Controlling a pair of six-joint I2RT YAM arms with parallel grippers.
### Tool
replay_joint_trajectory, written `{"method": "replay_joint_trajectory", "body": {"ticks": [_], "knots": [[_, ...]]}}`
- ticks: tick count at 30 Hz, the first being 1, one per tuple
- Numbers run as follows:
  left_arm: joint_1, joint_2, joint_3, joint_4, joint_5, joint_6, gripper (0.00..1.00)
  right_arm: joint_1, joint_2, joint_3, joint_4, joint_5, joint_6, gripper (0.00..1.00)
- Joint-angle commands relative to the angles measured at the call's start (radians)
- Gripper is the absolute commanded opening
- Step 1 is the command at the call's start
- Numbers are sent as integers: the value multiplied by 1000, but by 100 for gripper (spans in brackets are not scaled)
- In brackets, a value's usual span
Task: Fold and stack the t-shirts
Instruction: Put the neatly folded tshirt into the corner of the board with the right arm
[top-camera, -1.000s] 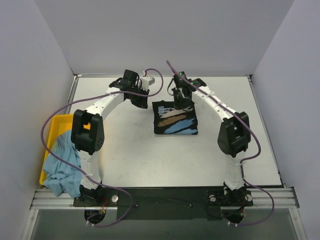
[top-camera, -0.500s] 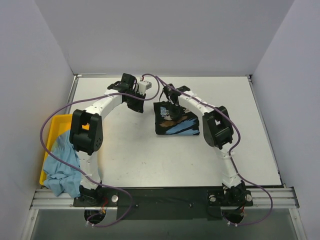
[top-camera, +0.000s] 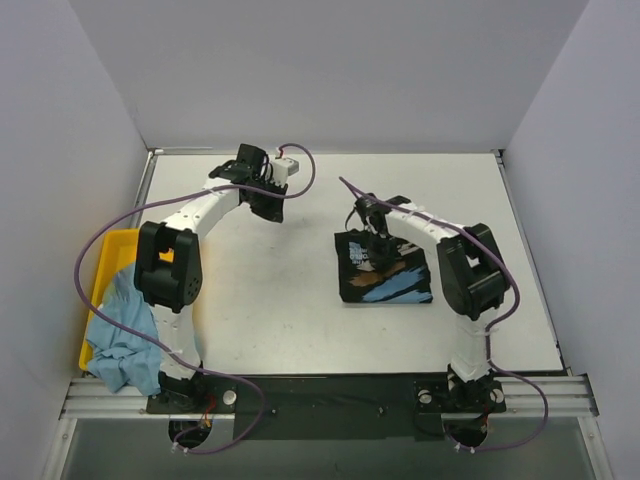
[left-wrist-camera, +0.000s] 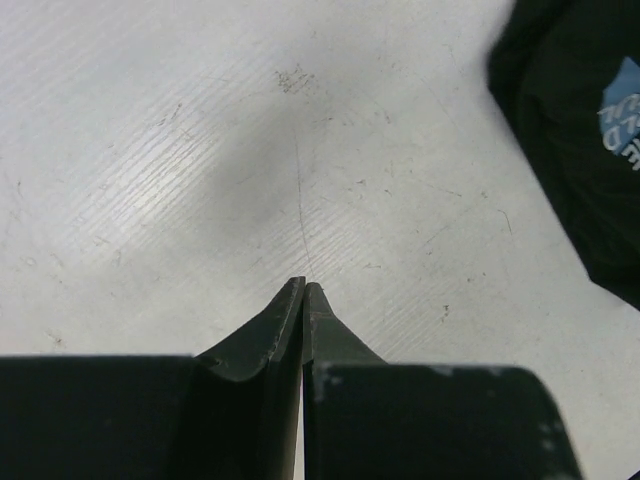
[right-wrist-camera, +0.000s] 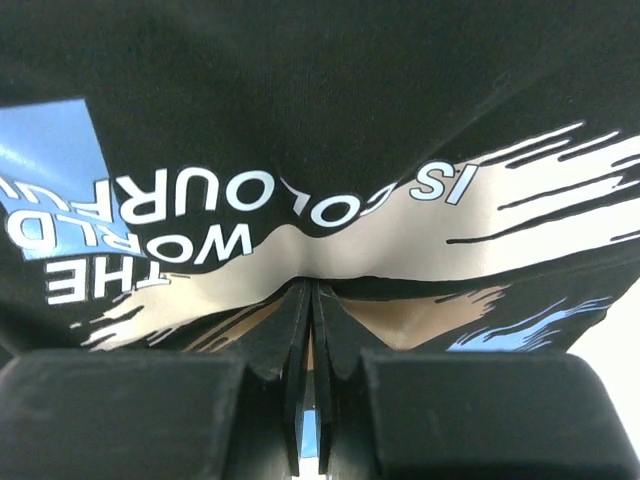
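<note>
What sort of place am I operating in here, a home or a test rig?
Most likely a lab test cell: plain white partition walls box in a bare white table with a metal rail along its near edge. The yellow tray, light blue t-shirt and black t-shirt look like props.

At the left wrist we see only a corner of the black t-shirt (left-wrist-camera: 580, 170), cut off upper right (its print cut short too); overhead, the light blue t-shirt (top-camera: 120, 335) hides much of the yellow tray (top-camera: 110, 250).
</note>
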Motion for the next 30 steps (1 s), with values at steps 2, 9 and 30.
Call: {"method": "replay_joint_trajectory", "body": {"ticks": [2, 9, 30], "knots": [[30, -96, -2, 17, 16, 14, 11, -48, -156, -253, -89, 41, 16, 0], [59, -157, -14, 40, 48, 12, 11, -75, -135, -256, -246, 188, -167, 0], [250, -236, -10, 109, 176, -51, 12, -451, -180, -399, -302, 361, -269, 0]]}}
